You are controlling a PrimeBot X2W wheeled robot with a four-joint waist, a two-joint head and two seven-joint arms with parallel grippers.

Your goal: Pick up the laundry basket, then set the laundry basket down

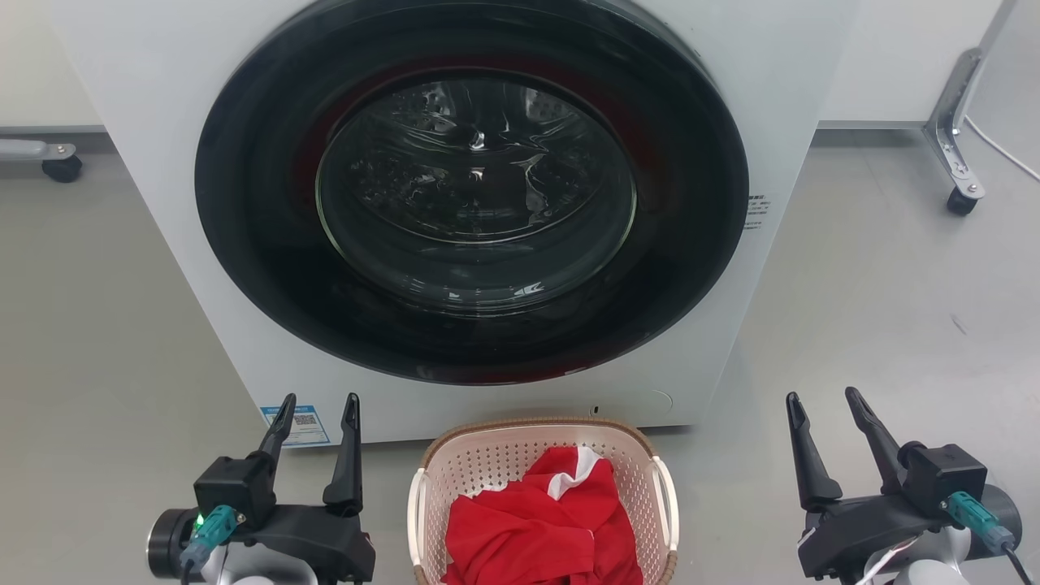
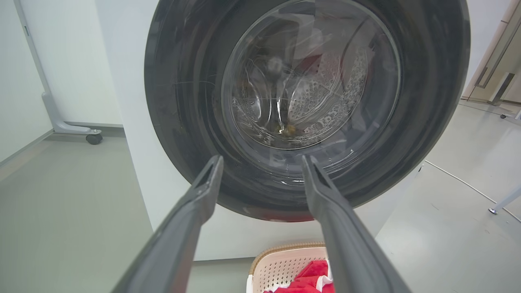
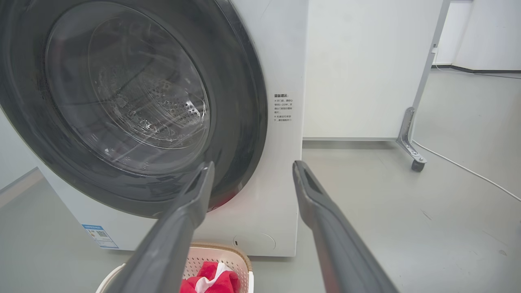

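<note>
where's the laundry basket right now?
Head view, bottom centre: the laundry basket sits on the floor just in front of the washer, between the left pincer and right pincer, touching neither.

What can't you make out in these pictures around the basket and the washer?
Head view: the laundry basket's near end, cut off by the bottom edge.
Head view: the basket's floor, covered by the red cloth.
Head view: the washer's side label, print too small to read.
Head view: whatever is inside the washer, blurred by reflections on the door glass.
</note>
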